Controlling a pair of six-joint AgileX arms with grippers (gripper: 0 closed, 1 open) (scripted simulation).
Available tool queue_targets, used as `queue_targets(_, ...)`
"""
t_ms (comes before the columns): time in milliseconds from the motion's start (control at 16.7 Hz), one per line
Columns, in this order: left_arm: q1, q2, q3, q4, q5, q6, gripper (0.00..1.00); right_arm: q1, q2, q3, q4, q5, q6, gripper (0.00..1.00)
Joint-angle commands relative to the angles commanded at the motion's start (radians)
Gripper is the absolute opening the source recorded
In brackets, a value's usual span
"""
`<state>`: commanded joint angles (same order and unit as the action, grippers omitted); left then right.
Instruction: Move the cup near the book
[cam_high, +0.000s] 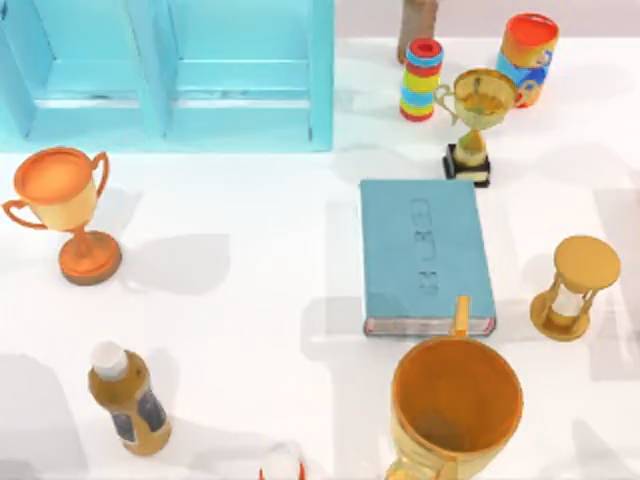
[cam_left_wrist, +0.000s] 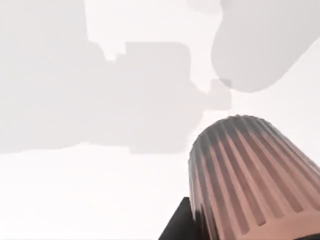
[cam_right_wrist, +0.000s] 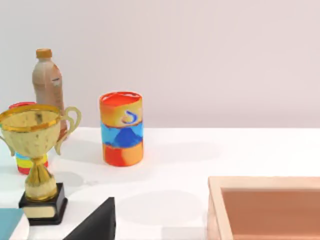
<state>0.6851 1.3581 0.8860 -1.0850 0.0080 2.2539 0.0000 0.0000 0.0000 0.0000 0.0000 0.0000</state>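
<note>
The cup (cam_left_wrist: 250, 175), a ribbed reddish-brown tumbler, looms very close in the left wrist view, right against a dark part of my left gripper (cam_left_wrist: 176, 225), over white table with grey shadows. The book (cam_high: 425, 255), a flat teal-blue hardcover with pale page edges, lies right of the table's centre in the top view. A dark part of my right gripper (cam_right_wrist: 95, 220) shows at the near edge of the right wrist view, facing the table's back right corner.
A large orange trophy (cam_high: 455, 410) stands just in front of the book, a gold trophy (cam_high: 478, 115) just behind it, an hourglass (cam_high: 572, 288) to its right. An orange trophy (cam_high: 65, 210) and brown bottle (cam_high: 128, 398) stand left; a blue shelf (cam_high: 170, 75) fills the back left. A wooden box (cam_right_wrist: 265, 210) sits near my right gripper.
</note>
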Motion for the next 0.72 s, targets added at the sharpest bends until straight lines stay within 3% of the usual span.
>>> queue_targets(180, -0.035, 0.037, 0.101, 0.003, 0.030, -0.121, 0.00, 0.000, 0.000, 0.000, 0.000, 0.000, 0.000, 1.00)
queue_targets(360, -0.101, 0.096, 0.257, 0.006, 0.073, -0.336, 0.00, 0.000, 0.000, 0.000, 0.000, 0.000, 0.000, 1.00)
queue_targets(720, -0.324, 0.270, 0.640, -0.023, 0.155, -0.981, 0.00, 0.000, 0.000, 0.000, 0.000, 0.000, 0.000, 1.00)
